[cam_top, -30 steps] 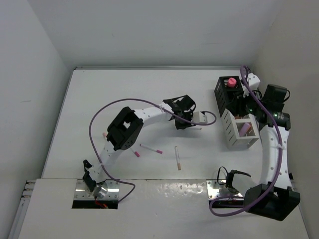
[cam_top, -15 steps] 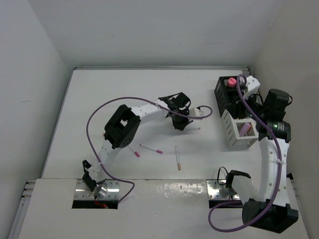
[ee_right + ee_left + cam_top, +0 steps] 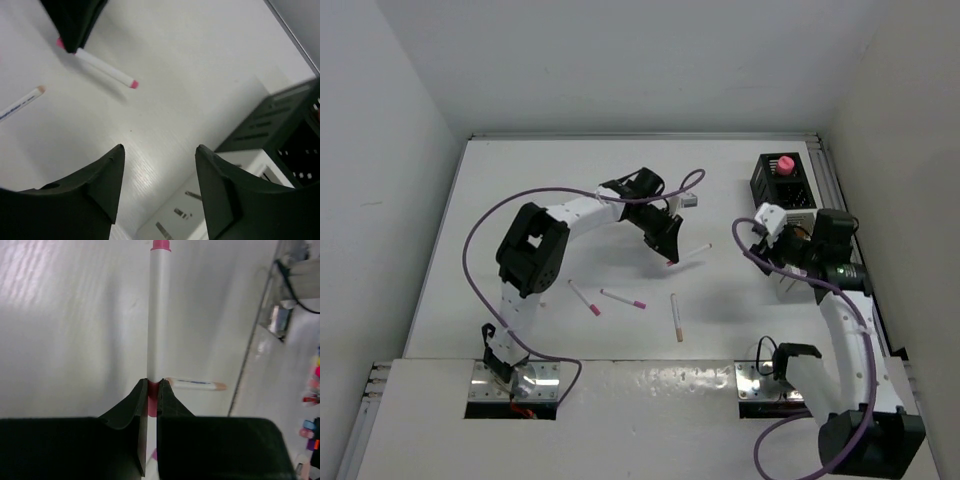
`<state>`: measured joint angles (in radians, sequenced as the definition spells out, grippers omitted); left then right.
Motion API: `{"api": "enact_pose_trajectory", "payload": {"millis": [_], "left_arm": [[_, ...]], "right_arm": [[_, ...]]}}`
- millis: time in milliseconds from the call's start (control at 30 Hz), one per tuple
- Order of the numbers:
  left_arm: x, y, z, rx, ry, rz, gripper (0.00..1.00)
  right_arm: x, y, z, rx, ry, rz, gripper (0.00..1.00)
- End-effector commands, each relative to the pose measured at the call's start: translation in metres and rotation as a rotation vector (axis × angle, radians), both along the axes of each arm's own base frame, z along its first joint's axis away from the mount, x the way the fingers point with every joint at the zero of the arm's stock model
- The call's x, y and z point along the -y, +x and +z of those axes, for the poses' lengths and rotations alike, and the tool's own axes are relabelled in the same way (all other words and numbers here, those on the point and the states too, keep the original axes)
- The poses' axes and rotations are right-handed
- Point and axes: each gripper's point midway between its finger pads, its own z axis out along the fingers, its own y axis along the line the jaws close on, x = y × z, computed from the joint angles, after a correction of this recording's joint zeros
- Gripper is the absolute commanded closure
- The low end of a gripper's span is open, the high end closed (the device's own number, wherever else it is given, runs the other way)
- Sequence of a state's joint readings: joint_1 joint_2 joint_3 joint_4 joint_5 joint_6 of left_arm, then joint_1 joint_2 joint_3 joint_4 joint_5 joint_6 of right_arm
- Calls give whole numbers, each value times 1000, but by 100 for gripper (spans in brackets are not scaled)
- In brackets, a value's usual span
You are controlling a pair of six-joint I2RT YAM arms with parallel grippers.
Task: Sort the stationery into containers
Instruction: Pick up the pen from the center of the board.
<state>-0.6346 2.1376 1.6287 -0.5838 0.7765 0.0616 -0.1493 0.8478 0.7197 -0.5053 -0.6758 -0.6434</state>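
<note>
Pen [image 3: 691, 251] clamped at one end – risks before drop-off

Left gripper [image 3: 667, 238] is closed tight on the pen's pink end; the long white barrel sticks out free; it appears to be off the table [image 3: 520, 180], around mid-table and well apart from both containers

Judged risk 1: a hold this near one end could let the barrel swing or slide out; the shaft looks smooth, round and glossy between hard black fingers; a slip would drop it back among the four loose pens [image 3: 623, 298]

Judged risk 2: the right gripper [image 3: 767, 222] hangs with fingers half apart and nothing between them, close to the black holder [image 3: 765, 186] and the white rack [image 3: 175, 222]; a straight carry across could bring the two arms together

Judged risk 3: the jutting barrel could catch a rim or a slat on the way in

Materials: pens are thin straight cylinders, one loose pen peach-tipped with blue print; holder is boxy with dark slotted walls and a pink piece [image 3: 785, 164] on top; rack is pale with slots, largely hidden under the right arm from above; table is hard, white and faintly shiny
</note>
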Motion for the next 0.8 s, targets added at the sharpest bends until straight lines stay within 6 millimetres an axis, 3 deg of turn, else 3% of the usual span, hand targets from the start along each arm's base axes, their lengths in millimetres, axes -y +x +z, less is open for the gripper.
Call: {"api": "enact_pose_trajectory", "payload": {"millis": [0,167,233,467,767], "left_arm": [[15,-22,63,-73,-175,-26,100],[12,-33,69,-167,-231,-25,100],[12,-39,70,-199,-246,-35,100],[11,-44,74,-225,-260,-29,100],[13,-46,72,-275,-267,-14,100]], "right_arm": [[-29,-6,-1,137,-84,254,41],[-81,-37,-42,220,-187,609,35],[-88,-38,-52,270,-245,673,34],[-125,-25,-52,465,-308,761,37],[-148,-19,-65,519,-413,812,47]]}}
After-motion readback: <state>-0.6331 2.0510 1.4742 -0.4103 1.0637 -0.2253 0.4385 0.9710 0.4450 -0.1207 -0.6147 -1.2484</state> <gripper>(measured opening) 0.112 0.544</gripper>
